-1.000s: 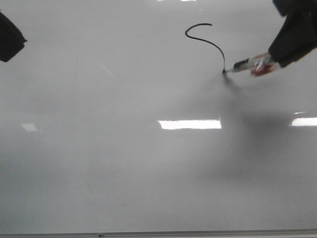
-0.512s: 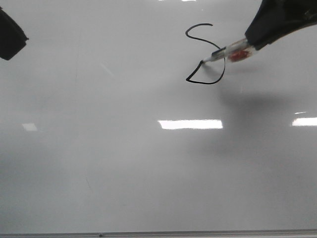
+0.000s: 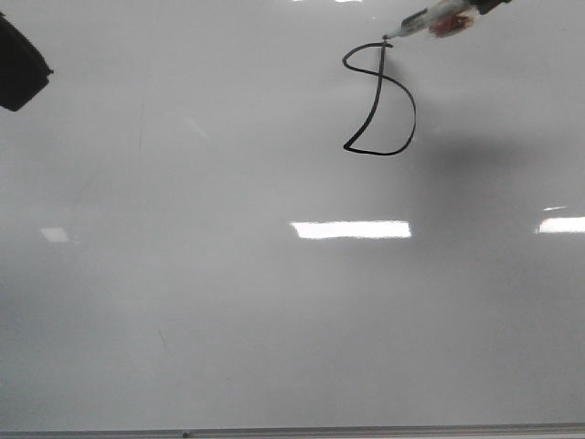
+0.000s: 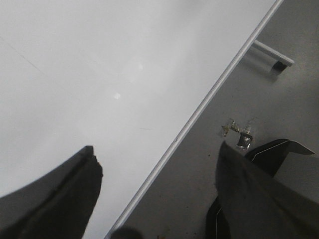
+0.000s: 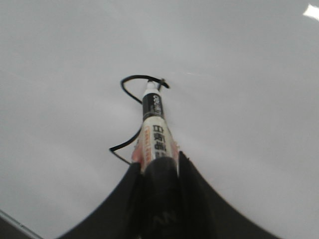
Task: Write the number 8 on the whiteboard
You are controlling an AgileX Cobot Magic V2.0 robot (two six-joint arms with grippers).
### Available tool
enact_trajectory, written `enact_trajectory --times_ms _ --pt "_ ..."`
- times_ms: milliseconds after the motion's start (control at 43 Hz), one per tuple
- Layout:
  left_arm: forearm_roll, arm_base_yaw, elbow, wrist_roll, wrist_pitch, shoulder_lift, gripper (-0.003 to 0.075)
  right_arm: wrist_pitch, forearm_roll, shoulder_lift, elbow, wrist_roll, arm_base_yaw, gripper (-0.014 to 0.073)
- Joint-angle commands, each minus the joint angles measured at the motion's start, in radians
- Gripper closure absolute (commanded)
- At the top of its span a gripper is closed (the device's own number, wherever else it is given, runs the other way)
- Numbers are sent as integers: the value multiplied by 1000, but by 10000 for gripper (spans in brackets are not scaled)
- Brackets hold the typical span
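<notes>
The number 8 (image 3: pixel 379 101) is a black figure at the upper right of the whiteboard (image 3: pixel 228 302): an S curve, a wide lower loop and a stroke crossing up through it. A marker (image 3: pixel 434 20) with a white and red barrel has its tip at the top of that figure. My right gripper (image 5: pixel 157 167) is shut on the marker (image 5: pixel 154 134), and part of the black line (image 5: pixel 133 79) shows past the tip. In the front view only a dark bit of that gripper shows at the top edge. My left gripper (image 4: pixel 157 154) hangs open over the board's edge, holding nothing.
The board's thin metal edge (image 3: pixel 292 430) runs along the near side. In the left wrist view the edge (image 4: pixel 199 112) crosses diagonally, with grey floor beyond it, small debris (image 4: pixel 239 132) and a metal bracket (image 4: pixel 271 55). The left arm (image 3: pixel 18 69) sits at the far left.
The marker tip went round the lower loop, then up through the S to its top, closing the figure. The right arm drew back toward the top right. The left arm stayed still.
</notes>
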Motion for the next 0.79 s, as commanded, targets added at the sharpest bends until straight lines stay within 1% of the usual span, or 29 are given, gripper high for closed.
enact_trajectory --times_ms 0,93,163,233,326,395,535,698,767 --pt "-58 -33 -24 56 -49 -21 241 14 8 -108 -17 -92 62 653" --pt "-146 -88 -24 159 -47 -15 230 138 8 -168 7 -202 134 653" --pt "-199 -142 -30 212 -49 3 192 241 8 -196 17 -262 177 653" --pt "-222 -192 -46 223 -51 25 161 354 9 -214 25 -319 214 653" --pt "-227 -256 -74 228 -53 60 158 454 28 -216 25 -353 255 653" --pt "-238 -303 -92 262 -58 95 158 487 44 -214 25 -364 279 653" --pt "-319 -370 -108 365 -85 162 158 496 87 -214 25 -399 290 653" --pt "-409 -394 -133 449 -104 230 160 500 98 -214 25 -409 290 653" --pt "-416 -394 -137 459 -121 255 196 500 98 -214 25 -409 290 653"
